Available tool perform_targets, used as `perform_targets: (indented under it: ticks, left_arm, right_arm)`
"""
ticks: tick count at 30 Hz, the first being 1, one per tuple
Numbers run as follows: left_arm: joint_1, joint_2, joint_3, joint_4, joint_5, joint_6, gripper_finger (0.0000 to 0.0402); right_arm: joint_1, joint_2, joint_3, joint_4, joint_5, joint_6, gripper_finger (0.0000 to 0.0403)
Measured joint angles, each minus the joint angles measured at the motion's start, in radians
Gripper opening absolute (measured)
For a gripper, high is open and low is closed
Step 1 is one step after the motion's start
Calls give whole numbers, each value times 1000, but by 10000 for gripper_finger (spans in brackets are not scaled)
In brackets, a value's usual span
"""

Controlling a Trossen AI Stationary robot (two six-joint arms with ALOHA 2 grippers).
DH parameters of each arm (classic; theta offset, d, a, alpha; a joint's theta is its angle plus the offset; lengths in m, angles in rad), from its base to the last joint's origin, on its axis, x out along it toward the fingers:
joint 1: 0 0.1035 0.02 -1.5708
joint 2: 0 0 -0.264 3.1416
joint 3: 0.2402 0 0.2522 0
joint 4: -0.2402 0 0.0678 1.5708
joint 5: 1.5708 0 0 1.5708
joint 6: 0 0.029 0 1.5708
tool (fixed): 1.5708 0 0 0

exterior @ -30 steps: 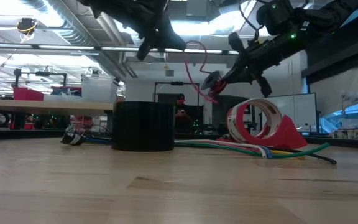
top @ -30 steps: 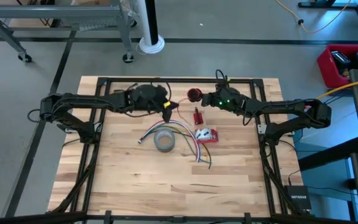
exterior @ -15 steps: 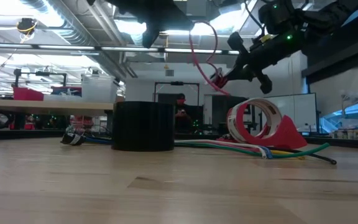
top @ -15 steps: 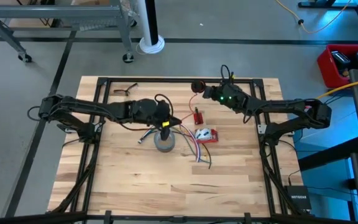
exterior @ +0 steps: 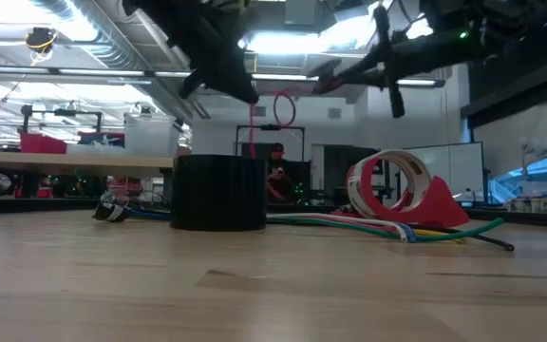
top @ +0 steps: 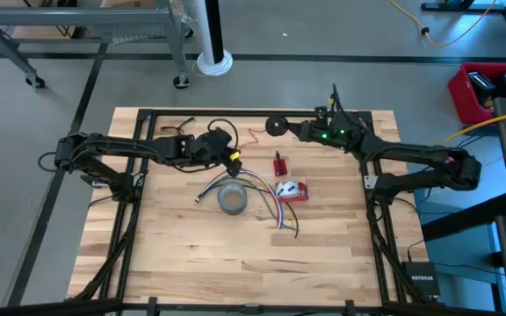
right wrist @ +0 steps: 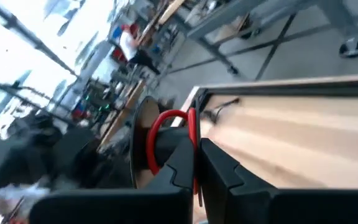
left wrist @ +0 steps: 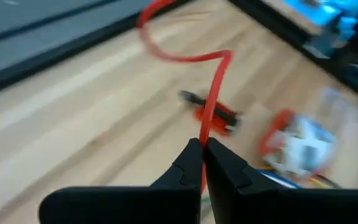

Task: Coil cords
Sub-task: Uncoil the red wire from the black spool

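Observation:
A thin red wire [top: 255, 134] spans the air between my two grippers over the far middle of the table. In the low view it curls into a small loop [exterior: 283, 109]. My left gripper [top: 234, 159] is shut on one end of it, and my right gripper [top: 288, 129] is shut on the other. A small black round coil [top: 275, 125] shows right at the right gripper's tips. In the right wrist view it appears as a dark disc [right wrist: 138, 143] behind the wire's red loop [right wrist: 157, 127]. My left gripper pinches the red wire [left wrist: 205, 134] between its two fingertips, slanting down from the table's left. The wire rises from the tips, bends and curves away, clear of the table. My right gripper pinches the wire [right wrist: 193, 140] between its fingertips, nearly level, from the table's right. A red loop stands just beyond the tips, in the air. Whether the fingers also touch the black coil, I cannot tell.
Below the grippers lie a grey tape roll [top: 232, 199], a bundle of coloured wires [top: 266, 193], a red tape dispenser [top: 293, 190] and a small red part [top: 279, 164]. Bare wood fills the near half of the table [top: 235, 263].
My right gripper has risen and swung toward the far edge, tipping up to nearly level, carrying its wire end and the black coil. My left gripper dipped toward the tape roll, then came back and tipped. The wire's tall arc has drawn into a small loop.

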Motion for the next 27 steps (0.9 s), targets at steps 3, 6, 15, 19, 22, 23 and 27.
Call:
perform_targets:
  ticks: [3,6,15,19,22,23,27]
  left_arm:
    - [45,0,0,2,-43,37,1]
    - [98,-1,0,30,-46,58,1]
    - [177,-1,0,231,101,83,1]
    - [152,-1,0,322,206,77,1]
    - [119,-1,0,358,253,71,1]
    - [106,-1,0,365,263,64,1]
    - [53,-1,0,368,301,37,1]
  right_arm:
    - [15,-49,0,-110,-34,-1,11]
    - [54,-57,0,-221,-13,-3,11]
    - [171,42,0,-318,247,-27,11]
    - [171,122,0,-317,347,-27,11]
    - [158,182,-1,-288,397,-28,11]
    - [151,199,-1,-272,400,-28,11]
    - [104,248,-1,-194,403,-28,11]
